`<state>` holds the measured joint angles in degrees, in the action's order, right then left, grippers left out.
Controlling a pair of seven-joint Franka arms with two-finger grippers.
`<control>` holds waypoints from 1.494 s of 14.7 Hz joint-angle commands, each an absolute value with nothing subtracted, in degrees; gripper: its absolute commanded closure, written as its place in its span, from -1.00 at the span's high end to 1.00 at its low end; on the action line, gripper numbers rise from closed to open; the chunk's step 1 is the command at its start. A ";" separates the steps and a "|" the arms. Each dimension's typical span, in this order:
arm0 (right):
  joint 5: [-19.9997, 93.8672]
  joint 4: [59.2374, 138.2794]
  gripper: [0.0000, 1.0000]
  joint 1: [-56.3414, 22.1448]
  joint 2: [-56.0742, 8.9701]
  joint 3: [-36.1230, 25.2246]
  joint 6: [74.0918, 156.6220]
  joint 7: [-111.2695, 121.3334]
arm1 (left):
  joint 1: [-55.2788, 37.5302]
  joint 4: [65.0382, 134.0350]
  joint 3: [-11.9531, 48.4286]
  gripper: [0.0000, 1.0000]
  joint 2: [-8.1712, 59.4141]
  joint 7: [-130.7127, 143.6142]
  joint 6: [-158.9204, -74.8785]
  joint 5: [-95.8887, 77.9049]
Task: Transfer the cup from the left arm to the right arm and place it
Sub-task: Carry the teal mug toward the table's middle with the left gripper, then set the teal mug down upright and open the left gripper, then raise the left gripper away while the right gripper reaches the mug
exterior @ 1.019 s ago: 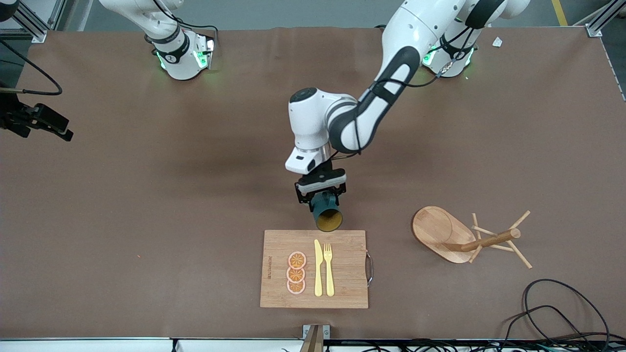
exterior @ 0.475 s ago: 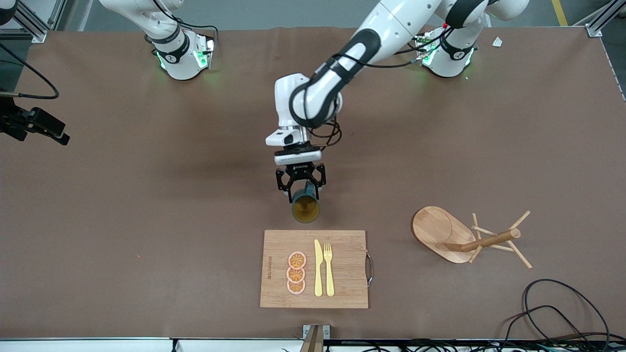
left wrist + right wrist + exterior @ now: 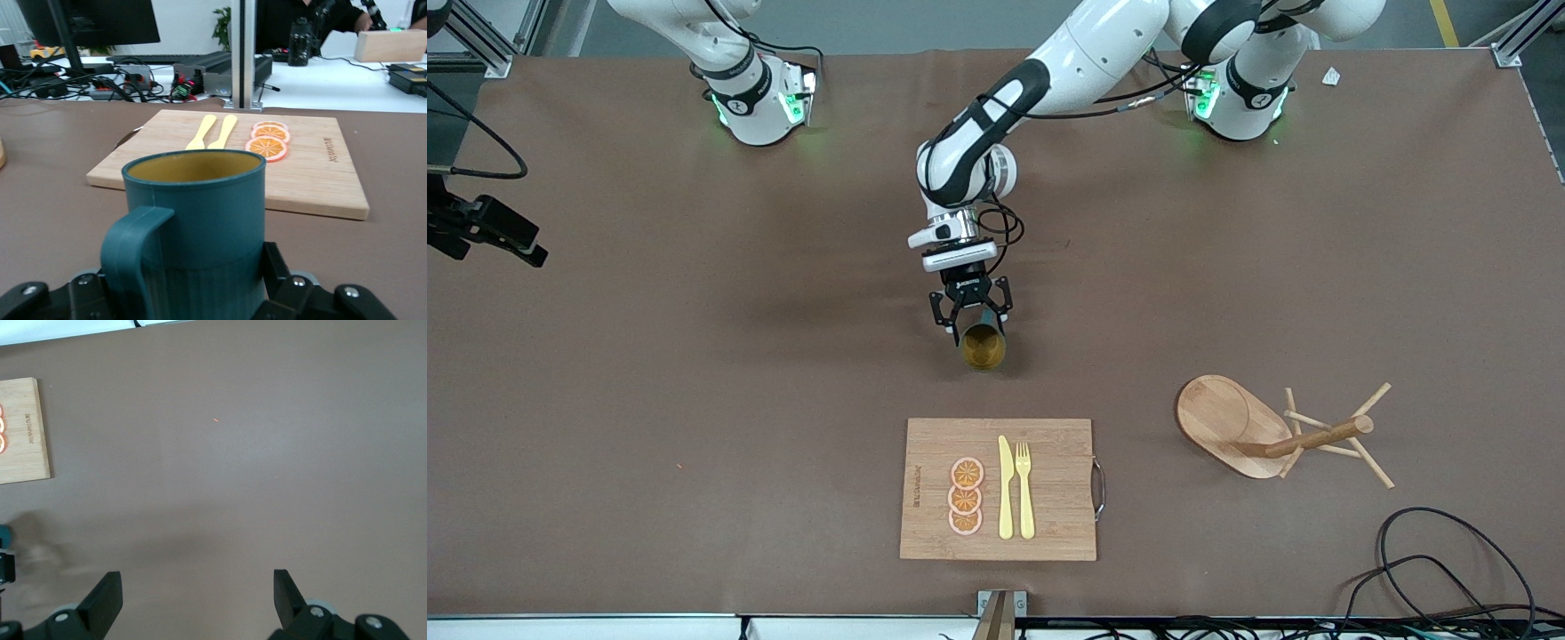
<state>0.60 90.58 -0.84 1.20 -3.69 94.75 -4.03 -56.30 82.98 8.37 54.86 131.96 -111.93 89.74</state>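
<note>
The cup (image 3: 983, 346) is a dark teal mug with a yellow inside. My left gripper (image 3: 970, 313) is shut on its ribbed lower wall and holds it low over the middle of the table, mouth turned toward the front camera. In the left wrist view the cup (image 3: 200, 213) fills the space between the fingers (image 3: 283, 280), handle to one side. My right gripper (image 3: 525, 249) hangs open and empty over the right arm's end of the table. In the right wrist view (image 3: 197, 583) it shows mostly bare table below it.
A wooden cutting board (image 3: 1058, 507) with orange slices (image 3: 966, 496), a yellow knife (image 3: 1006, 487) and a fork (image 3: 1024, 489) lies nearer the front camera than the cup. A wooden mug tree (image 3: 1272, 431) lies tipped over toward the left arm's end. Cables (image 3: 1449, 569) lie at that corner.
My left gripper has carried the cup away from the cutting board's edge, toward the arm bases and slightly toward the right arm's end. My right gripper has shifted slightly.
</note>
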 commanded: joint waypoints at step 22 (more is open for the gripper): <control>1.15 90.53 1.00 -0.79 1.67 -3.16 94.75 -2.82 | -62.51 81.21 13.54 0.99 36.15 120.34 -94.31 55.05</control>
<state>0.97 90.48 -0.90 1.20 -3.49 95.07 -3.86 -65.44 79.38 13.70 41.87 124.40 -94.17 60.01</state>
